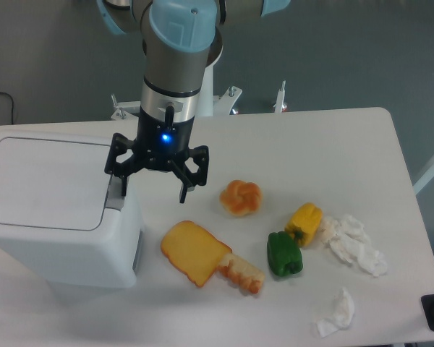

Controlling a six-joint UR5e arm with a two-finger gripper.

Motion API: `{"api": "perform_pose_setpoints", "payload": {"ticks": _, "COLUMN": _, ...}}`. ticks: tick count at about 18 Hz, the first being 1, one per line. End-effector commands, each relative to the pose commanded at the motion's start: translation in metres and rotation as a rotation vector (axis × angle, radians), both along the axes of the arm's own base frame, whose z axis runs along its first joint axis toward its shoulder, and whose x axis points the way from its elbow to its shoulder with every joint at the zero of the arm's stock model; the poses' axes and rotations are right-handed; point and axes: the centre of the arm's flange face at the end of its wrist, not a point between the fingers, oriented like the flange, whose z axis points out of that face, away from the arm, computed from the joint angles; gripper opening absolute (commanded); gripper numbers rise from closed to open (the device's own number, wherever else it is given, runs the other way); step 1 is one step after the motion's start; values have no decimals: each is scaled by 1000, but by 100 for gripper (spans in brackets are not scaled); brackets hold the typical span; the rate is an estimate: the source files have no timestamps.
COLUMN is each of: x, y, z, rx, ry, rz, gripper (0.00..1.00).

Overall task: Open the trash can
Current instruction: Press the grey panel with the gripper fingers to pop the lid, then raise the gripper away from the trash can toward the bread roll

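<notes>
Camera view: trash can [54, 210] at left table edge, lid flat and closed, grey tab [114, 196] on right rim. Gripper [153, 188] above tab area, jaws spread wide, holding nothing; left finger over tab, contact unclear. On table [304, 141]: slice of bread, bun [241, 197], green pepper [284, 254], yellow pepper [304, 223], crumpled tissues [354, 243].

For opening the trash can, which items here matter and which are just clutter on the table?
Belongs to the job:
- trash can, lid shut
- its grey push tab
- gripper, open, one finger over the tab

Just lying about:
- bread roll
- slice of bread
- bread piece
- green pepper
- yellow pepper
- crumpled tissues
</notes>
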Motion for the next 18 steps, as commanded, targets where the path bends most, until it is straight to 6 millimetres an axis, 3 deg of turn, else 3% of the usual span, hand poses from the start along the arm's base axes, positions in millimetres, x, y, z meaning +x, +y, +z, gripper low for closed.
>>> {"api": "perform_pose_setpoints", "payload": {"ticks": 9, "x": 0, "y": 0, "z": 0, "rx": 0, "ry": 0, "rz": 0, "gripper": 100}}
{"api": "perform_pose_setpoints", "payload": {"ticks": 18, "x": -6, "y": -1, "z": 25, "rx": 37, "ry": 96, "rz": -100, "gripper": 100}}
